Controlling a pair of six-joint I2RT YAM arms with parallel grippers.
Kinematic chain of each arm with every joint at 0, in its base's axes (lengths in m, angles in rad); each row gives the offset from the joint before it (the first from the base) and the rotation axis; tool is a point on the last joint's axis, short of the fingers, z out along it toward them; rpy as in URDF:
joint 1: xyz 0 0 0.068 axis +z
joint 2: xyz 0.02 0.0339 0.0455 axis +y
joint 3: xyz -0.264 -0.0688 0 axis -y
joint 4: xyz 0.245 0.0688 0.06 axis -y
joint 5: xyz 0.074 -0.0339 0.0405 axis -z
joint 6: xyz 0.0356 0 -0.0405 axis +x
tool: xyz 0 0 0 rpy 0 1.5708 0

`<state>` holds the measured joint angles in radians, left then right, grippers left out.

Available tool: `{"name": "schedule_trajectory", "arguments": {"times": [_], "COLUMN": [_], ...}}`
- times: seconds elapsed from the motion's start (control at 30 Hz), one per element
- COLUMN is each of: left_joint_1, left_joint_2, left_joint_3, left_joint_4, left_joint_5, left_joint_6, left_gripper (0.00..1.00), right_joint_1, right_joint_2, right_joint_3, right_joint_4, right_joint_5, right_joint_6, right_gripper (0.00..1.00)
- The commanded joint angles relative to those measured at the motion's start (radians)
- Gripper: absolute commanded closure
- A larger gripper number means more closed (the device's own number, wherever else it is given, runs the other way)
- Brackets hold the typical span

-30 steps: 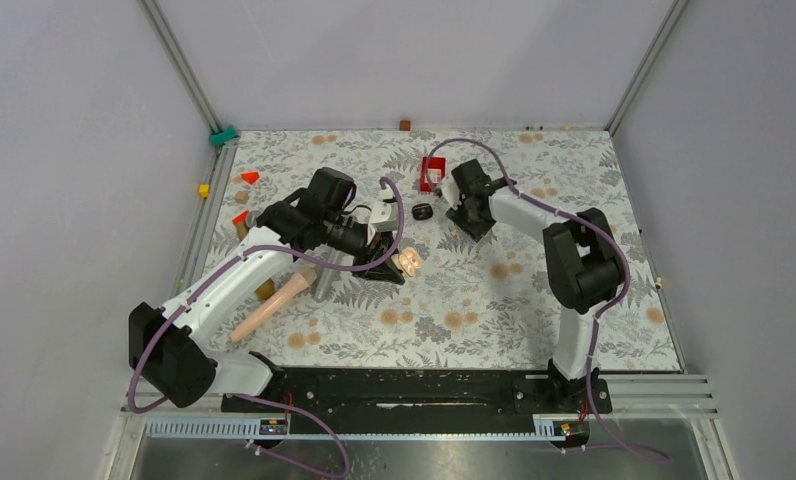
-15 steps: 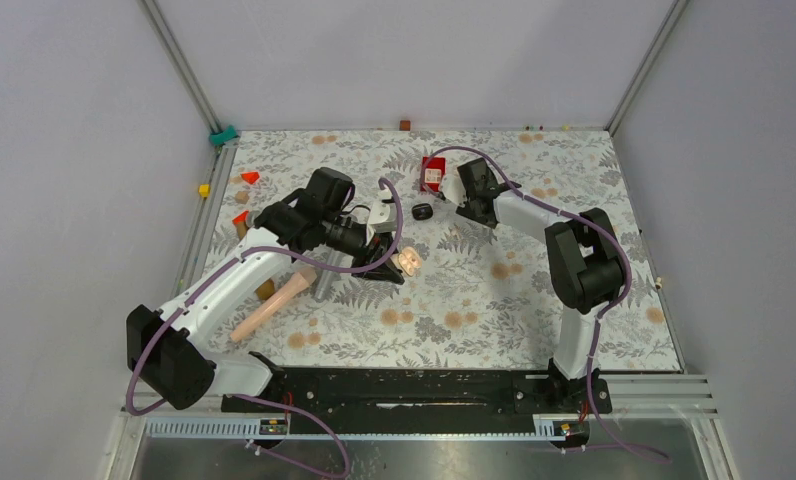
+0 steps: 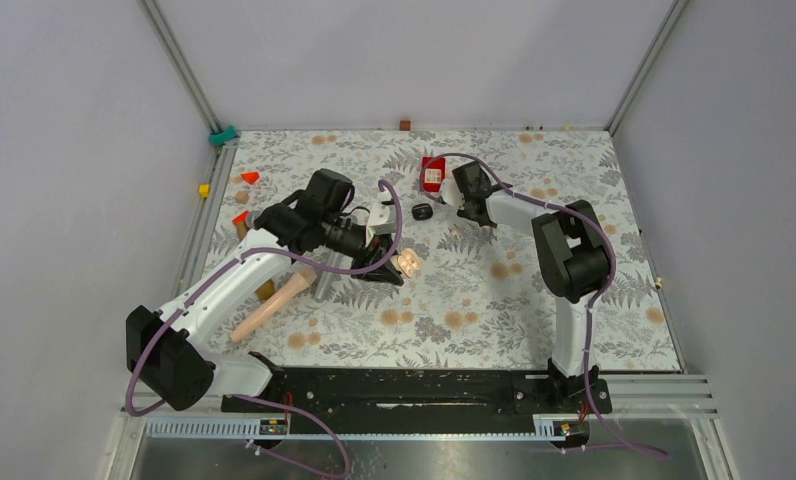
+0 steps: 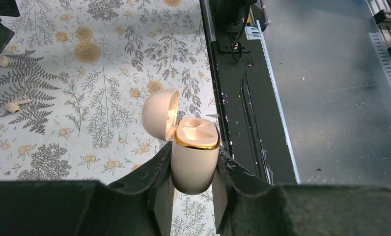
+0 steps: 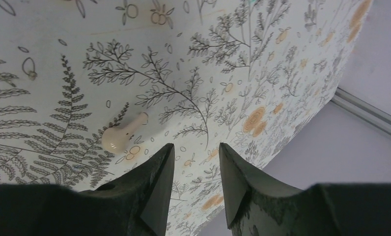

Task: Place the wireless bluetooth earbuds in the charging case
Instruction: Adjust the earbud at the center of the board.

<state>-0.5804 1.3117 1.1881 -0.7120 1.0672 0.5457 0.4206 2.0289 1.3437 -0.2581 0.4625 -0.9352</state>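
The left tool pinched the open charging case; the right tool, spread, needed shifting to straddle the earbud on the bench before closing

- The charging case is a cream, rounded pebble with a gold rim. It stands upright, clamped between the two fingers of the left gripper, above the floral mat.
- Its lid is hinged open to the left, and the two moulded wells inside are empty.
- One cream earbud lies on its side on a fern print, well apart from the case.
- An earbud with a short stem lies flat just beside the spread fingers of the right gripper, not between them.
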Motion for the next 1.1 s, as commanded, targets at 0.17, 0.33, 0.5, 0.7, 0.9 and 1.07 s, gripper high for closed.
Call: {"name": "schedule_trajectory", "arguments": {"times": [0.17,0.33,0.5,0.7,0.9,1.07], "left_joint_1": [0.005,0.005,0.005,0.004,0.005,0.005], "left_joint_2": [-0.032,-0.032,-0.034,-0.039,-0.041,-0.043], "left_joint_3": [0.004,0.005,0.005,0.005,0.004,0.004], "left_joint_4": [0.027,0.028,0.028,0.028,0.028,0.028], "left_joint_5": [0.001,0.001,-0.001,-0.004,-0.004,-0.007], "left_joint_6": [0.019,0.018,0.017,0.018,0.018,0.020], "left_gripper": [1.00,1.00,1.00,1.00,1.00,1.00], "right_joint_1": [0.010,0.028,0.039,0.054,0.071,0.076], "right_joint_2": [0.014,0.018,0.057,0.050,0.041,0.018], "right_joint_3": [0.063,0.070,0.119,0.127,0.156,0.214], "right_joint_4": [-0.140,-0.168,-0.189,-0.204,-0.250,-0.329], "right_joint_5": [-0.081,-0.107,-0.077,-0.111,-0.146,-0.185], "right_joint_6": [0.040,0.048,0.066,0.068,0.101,0.134], "right_gripper": [0.55,0.55,0.55,0.56,0.56,0.56]}}
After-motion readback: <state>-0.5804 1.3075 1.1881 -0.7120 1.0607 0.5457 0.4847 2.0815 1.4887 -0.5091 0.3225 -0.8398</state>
